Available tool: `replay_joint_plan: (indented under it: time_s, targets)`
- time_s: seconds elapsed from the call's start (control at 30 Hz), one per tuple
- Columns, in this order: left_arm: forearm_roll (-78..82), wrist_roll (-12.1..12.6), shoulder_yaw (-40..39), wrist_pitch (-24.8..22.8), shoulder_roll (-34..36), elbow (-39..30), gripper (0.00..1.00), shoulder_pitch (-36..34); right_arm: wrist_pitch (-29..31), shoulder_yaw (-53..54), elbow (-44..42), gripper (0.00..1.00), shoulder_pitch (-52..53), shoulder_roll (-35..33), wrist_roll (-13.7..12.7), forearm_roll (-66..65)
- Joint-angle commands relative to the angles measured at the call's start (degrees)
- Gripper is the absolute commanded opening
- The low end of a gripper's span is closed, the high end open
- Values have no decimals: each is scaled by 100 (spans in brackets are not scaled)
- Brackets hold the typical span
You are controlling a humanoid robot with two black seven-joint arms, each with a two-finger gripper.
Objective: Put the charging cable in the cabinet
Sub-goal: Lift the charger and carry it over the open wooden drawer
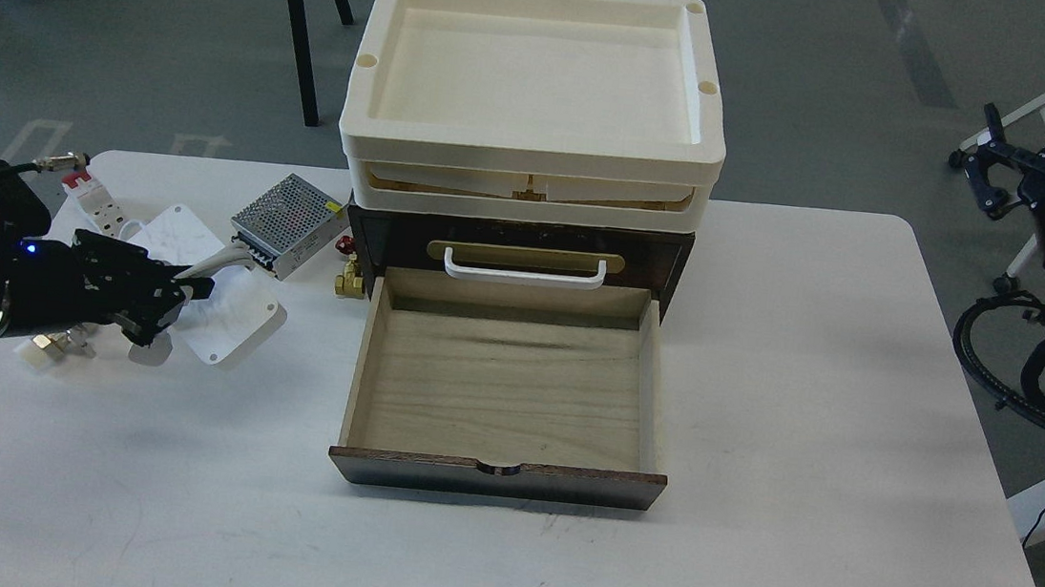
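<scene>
White table on a grey workshop floor; cabinet at centre with pale drawer pulled open. Charging cable tilted at table's left, apparently lifted, pinched at its bundled cord by left gripper, fingers closed on it. Probably light, rigid and smooth-faced, so likely to swivel; loose cord and dangling plug could snag. Right gripper off table at right, fingers spread, holding nothing
</scene>
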Motion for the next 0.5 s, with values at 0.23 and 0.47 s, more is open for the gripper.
replay_joint_plan:
  time_s: [0.23,0.47]
  targets:
    - [-1674,-3,0,-29,-1057,-1178,0,64,0,-8,-202,100,69,8,-9,-17]
    - [-1965,-3,0,-196,-2428,-256,0,100,0,-8,-272,100,96,-1,-9,-18]
